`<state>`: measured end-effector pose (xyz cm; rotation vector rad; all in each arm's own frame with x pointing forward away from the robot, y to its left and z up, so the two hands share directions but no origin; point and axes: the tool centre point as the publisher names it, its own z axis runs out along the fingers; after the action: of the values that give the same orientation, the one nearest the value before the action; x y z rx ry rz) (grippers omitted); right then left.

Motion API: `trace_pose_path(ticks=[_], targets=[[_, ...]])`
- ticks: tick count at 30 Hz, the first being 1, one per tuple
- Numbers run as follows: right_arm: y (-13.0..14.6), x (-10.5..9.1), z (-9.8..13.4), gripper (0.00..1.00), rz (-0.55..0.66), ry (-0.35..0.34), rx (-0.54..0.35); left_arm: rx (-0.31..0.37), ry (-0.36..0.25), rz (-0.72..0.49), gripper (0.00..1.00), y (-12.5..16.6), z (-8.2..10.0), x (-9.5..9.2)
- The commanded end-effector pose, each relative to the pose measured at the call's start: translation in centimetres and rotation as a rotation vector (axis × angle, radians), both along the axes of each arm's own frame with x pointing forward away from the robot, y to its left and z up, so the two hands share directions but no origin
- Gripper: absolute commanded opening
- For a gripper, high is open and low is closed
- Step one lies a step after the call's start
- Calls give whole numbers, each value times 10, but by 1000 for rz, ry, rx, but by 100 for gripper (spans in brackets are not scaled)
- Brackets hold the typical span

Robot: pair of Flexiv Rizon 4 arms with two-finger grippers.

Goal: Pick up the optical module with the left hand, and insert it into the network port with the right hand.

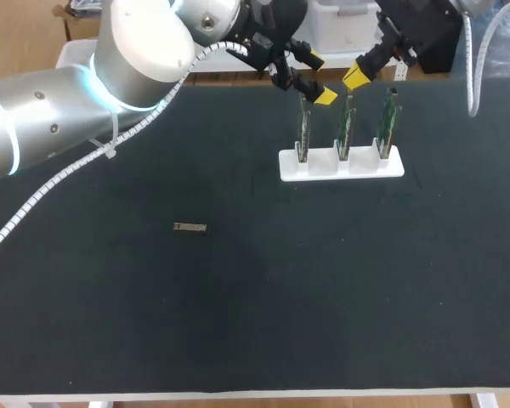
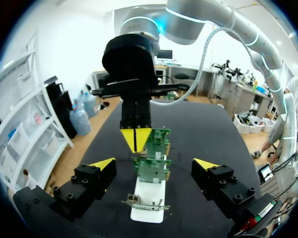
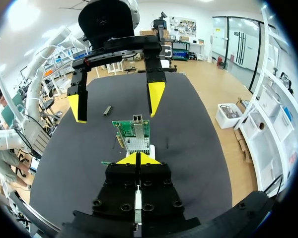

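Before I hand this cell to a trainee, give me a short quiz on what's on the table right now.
1. True or false: the left gripper is holding the optical module.
2. How many green cards stand in the white holder? A: two. B: three. C: four.
3. Fill in: the right gripper is ___ (open or shut).
Key: 1 false; 2 B; 3 shut.
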<state>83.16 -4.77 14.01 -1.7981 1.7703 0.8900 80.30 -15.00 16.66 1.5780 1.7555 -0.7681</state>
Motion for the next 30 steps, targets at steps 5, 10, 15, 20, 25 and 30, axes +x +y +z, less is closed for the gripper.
trace_pose_path(ticks=[5,10,15,20,25,30], targets=[[-6,13,14,0,269,235,35,5,3,-1,100,-1,1,1],[-11,15,23,0,262,227,54,5,3,-1,100,-1,1,1],[-22,12,31,0,254,213,70,5,3,-1,100,-1,1,1],[-35,12,37,0,237,202,82,5,3,-1,100,-1,1,1],[-43,9,43,0,232,175,73,5,3,-1,100,-1,1,1],[-50,6,45,0,224,168,78,5,3,-1,100,-1,1,1]])
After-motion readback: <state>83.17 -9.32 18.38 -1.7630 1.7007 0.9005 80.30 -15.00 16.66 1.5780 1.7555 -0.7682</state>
